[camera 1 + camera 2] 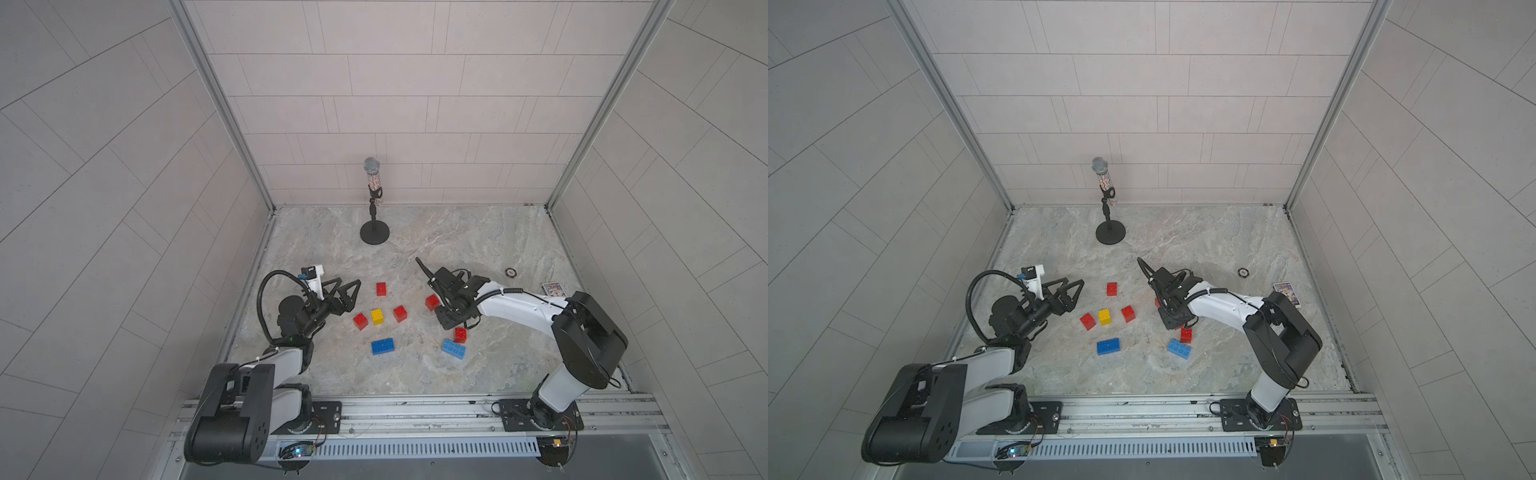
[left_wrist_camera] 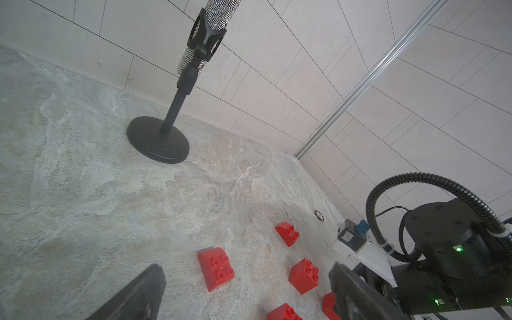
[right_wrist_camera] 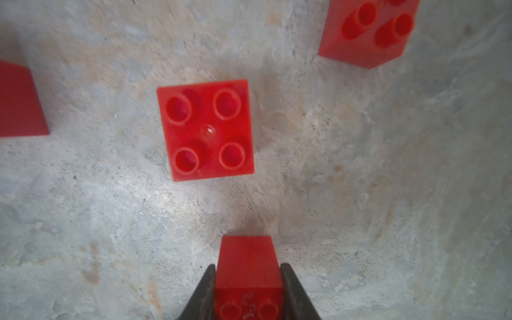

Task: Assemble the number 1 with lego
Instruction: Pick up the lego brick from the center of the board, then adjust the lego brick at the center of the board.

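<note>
Right gripper (image 3: 248, 266): closed snugly on a small red brick (image 3: 246, 257), with dark wedge-shaped fingers (image 3: 291, 288) pressed flat against its two smooth sides and its round hollow studs turned toward the wrist camera. Not clear whether lifted or resting on the table (image 1: 478, 249). In both top views, hidden under the black wrist on the right half of the table.

Just beyond the clamped piece, in the right wrist view: another square red block (image 3: 206, 130), glossy plastic, four ringed studs up, flat on the rough, stone-patterned surface.

Left gripper (image 1: 348, 291): spread wide, nothing between its open triangular fingers (image 2: 138, 293), hovering low at the left edge of the scatter.

Loose in a top view, all apart from one another:
- five chunky red bricks (image 1: 400, 313)
- one yellow brick (image 1: 377, 316), between two of the reds
- a long dark blue brick (image 1: 382, 346), nearer the rail
- a long light blue brick (image 1: 453, 348), angled, just beside a red one

Farther back: a glittery microphone (image 1: 372, 174) with a mesh head, upright on a thin black stand with a round disc base. Near the right wall: a small dark ring (image 1: 510, 272) and a printed card box (image 1: 555, 288).
</note>
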